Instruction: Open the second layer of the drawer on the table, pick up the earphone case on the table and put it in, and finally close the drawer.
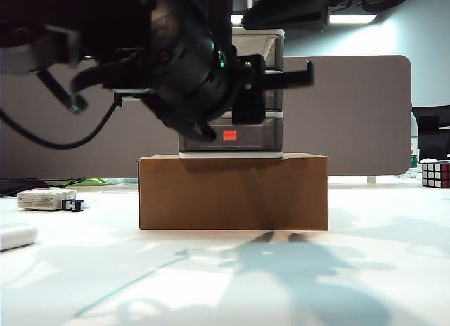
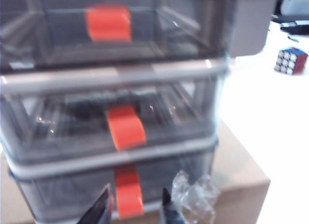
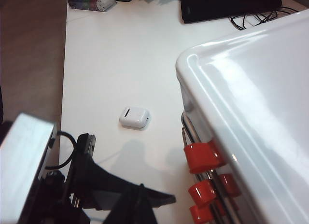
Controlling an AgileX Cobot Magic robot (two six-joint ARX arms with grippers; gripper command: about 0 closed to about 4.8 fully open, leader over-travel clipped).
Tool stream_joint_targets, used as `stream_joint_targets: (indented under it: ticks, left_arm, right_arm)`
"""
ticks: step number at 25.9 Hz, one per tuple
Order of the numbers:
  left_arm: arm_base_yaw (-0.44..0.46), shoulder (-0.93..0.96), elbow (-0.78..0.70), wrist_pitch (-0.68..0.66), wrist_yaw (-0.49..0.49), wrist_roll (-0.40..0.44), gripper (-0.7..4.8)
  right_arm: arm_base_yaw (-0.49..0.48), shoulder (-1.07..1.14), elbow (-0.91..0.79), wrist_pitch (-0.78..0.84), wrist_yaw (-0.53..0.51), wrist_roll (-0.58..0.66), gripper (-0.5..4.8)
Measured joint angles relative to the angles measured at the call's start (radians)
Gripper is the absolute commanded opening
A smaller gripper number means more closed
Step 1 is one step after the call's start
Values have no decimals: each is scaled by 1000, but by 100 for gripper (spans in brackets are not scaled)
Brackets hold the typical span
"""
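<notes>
A brown cardboard box point(image 1: 233, 191), a puzzle cube point(image 1: 435, 174), a plugged white block point(image 1: 46, 198).

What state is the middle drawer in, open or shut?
Shut: the second layer sits flush within the drawer. Left gripper hovers by the bottom handle; right gripper above the table.

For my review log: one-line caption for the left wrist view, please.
Left hand, fingers apart and empty, faces the drawer on the cardboard box, below the second layer and its red-orange handle.

Room before the drawer front

My left gripper point(image 2: 134, 209) has open space before the second layer point(image 2: 111, 125); crumpled clear plastic point(image 2: 195, 202) lies just beside my fingers point(image 2: 99, 212).
</notes>
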Motion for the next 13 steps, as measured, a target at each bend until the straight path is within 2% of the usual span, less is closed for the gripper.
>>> stream_joint_targets:
  ticks: [13]
  left_arm:
    - [31, 0, 75, -45, 2, -12, 122]
  right_arm:
    - [0, 0, 0, 0, 3, -7, -5]
